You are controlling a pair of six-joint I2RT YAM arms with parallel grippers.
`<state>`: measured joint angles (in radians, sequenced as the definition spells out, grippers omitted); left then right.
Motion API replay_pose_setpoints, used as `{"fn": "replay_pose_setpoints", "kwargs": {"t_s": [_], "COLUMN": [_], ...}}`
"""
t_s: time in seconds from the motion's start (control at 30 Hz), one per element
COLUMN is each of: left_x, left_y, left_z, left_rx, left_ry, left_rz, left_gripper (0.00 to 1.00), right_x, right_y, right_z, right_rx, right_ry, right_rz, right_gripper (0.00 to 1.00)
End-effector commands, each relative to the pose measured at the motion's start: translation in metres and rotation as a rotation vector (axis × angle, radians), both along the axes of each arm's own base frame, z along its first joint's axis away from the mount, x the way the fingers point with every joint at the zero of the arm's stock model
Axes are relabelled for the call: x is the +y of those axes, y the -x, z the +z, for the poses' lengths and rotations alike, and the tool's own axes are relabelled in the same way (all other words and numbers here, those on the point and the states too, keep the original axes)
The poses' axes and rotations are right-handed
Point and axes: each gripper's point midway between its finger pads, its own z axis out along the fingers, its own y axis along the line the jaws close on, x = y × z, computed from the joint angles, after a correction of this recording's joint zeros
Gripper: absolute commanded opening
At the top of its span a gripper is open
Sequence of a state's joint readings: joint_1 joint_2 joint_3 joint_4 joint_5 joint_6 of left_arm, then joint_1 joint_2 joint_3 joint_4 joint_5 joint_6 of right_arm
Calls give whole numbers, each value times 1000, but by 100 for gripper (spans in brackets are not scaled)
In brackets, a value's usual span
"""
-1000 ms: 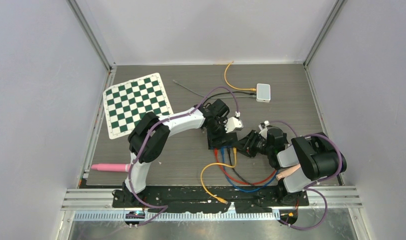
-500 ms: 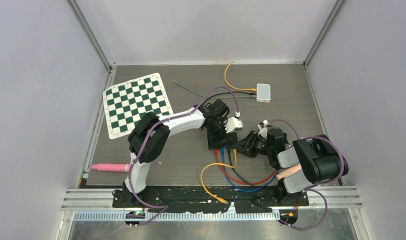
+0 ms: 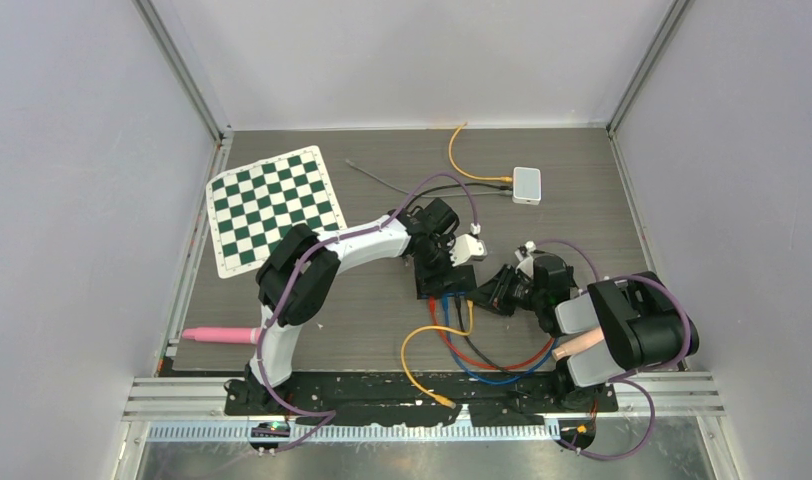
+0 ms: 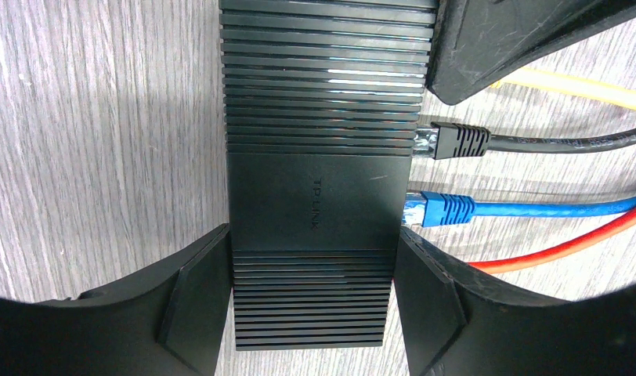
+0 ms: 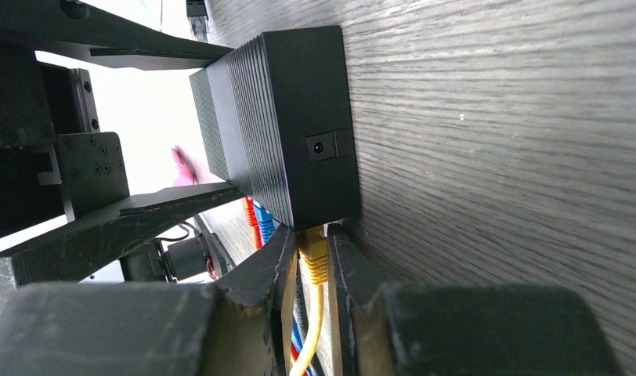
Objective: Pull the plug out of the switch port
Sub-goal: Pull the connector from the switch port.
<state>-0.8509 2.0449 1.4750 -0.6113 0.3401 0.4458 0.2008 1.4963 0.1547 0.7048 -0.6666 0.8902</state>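
Note:
The black switch lies flat on the table, and my left gripper is shut on it, one finger pressed against each long side. Several cables enter its port side. The yellow plug sits in the end port of the switch. My right gripper is shut on that plug, both fingers flat against its sides right at the switch's face. From above, the right gripper stands just right of the switch, with the left gripper over it.
A black plug, a blue plug and a red cable also run from the switch. Their cables loop toward the near edge. A checkerboard, a white box and a pink object lie farther off.
The right gripper's jaws have closed in onto the yellow plug, and the right arm has shifted slightly. The left arm and the switch have stayed put.

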Motion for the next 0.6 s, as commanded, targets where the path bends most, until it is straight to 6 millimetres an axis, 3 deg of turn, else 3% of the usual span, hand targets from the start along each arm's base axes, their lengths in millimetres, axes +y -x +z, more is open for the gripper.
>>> {"fn": "replay_pose_setpoints", "kwargs": {"t_s": [0.0, 0.13, 0.33, 0.57], "left_x": [1, 2, 4, 4], "left_y": [15, 9, 3, 2], "left_z": [-4, -5, -8, -10], "left_rx": [70, 45, 22, 22], "left_ry": [-12, -23, -40, -44], "left_rz": [-2, 24, 46, 61], "left_gripper": [61, 63, 64, 64], "right_x": [-13, -33, -24, -31], "right_y": [8, 14, 20, 25], "right_z": [-26, -44, -35, -39], "right_rx": [105, 161, 176, 189], "right_ry": [111, 271, 216, 281], "right_rz": [-42, -47, -18, 8], "right_gripper": [5, 5, 5, 5]}}
